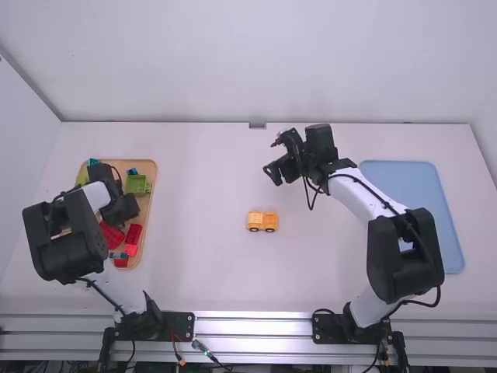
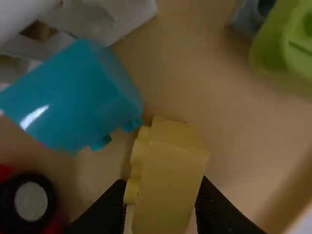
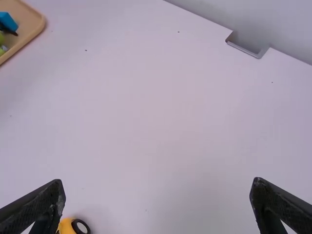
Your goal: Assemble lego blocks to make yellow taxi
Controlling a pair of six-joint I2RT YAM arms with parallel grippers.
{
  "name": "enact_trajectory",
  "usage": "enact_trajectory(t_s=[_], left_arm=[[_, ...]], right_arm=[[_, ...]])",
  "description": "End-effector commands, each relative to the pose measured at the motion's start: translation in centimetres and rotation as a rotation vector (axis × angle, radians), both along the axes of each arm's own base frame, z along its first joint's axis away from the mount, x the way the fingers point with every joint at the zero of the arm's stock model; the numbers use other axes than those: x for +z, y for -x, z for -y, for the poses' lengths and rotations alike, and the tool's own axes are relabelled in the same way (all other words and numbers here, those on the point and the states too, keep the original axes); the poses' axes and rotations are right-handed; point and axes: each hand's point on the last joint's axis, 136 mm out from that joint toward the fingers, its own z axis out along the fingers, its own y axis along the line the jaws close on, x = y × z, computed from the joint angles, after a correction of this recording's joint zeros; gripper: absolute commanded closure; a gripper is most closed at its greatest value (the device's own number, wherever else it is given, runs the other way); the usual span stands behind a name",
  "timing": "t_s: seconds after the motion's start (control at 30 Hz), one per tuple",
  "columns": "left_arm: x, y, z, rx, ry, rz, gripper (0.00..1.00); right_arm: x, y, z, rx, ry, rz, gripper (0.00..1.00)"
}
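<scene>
In the high view my left gripper [image 1: 124, 211] is low over the wooden tray of blocks. The left wrist view has my left gripper [image 2: 163, 187] closing around a pale yellow block [image 2: 170, 180], studs facing sideways, a fingertip at each side. An orange-yellow toy vehicle on dark wheels [image 1: 262, 221] stands mid-table; its corner and one wheel [image 3: 73, 225] appear in the right wrist view. Beyond the vehicle and slightly right, my right gripper [image 1: 273, 158] hangs open above the table; from the right wrist, that gripper [image 3: 158, 187] has nothing between its wide-apart fingers.
The tray [image 1: 153, 172] also holds green [image 1: 137, 184], red [image 1: 133, 234] and blue pieces. A teal block [image 2: 73, 97] lies right beside the yellow one, with a green piece [image 2: 287, 53] farther off. A blue tray [image 1: 411, 186] lies at the table's right.
</scene>
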Motion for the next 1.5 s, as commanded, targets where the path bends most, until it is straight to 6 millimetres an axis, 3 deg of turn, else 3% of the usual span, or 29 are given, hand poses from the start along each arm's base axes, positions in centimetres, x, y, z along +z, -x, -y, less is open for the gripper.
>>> enact_trajectory(t_s=[0.0,0.13,0.37,0.97,1.03,1.3,1.4,1.43,1.47], left_arm=[[-1.4,1.3,0.3,-0.059,-0.011,-0.051,0.64],[-1.9,1.2,0.3,-0.121,-0.035,-0.038,0.64],[-2.3,1.6,0.5,-0.117,-0.032,-0.04,0.74],[-1.0,0.6,0.1,-0.052,-0.016,-0.03,0.92],[0.1,0.0,-0.2,-0.049,-0.021,-0.018,0.98],[5.3,-2.1,-0.3,-0.029,-0.081,0.135,0.98],[8.7,-3.6,2.3,-0.127,-0.139,0.259,0.98],[8.7,-3.6,2.3,-0.127,-0.139,0.259,0.98],[9.8,-4.2,3.6,-0.17,-0.155,0.301,0.98]], right_arm=[[2.3,-0.3,0.0,-0.002,-0.015,0.049,0.01],[2.2,-0.2,0.1,-0.002,-0.013,0.043,0.01],[2.2,-0.3,0.1,-0.002,-0.014,0.043,0.01],[2.4,-0.5,0.0,-0.002,-0.017,0.056,0.01],[2.8,-0.8,-0.1,-0.005,-0.028,0.075,0.01],[4.5,-1.2,-1.3,-0.016,-0.144,0.073,0.01],[5.9,-0.3,-2.9,0.071,-0.24,0.068,0.01],[5.9,-0.3,-2.9,0.071,-0.24,0.068,0.01],[6.3,-0.2,-3.2,0.069,-0.277,0.052,0.01]])
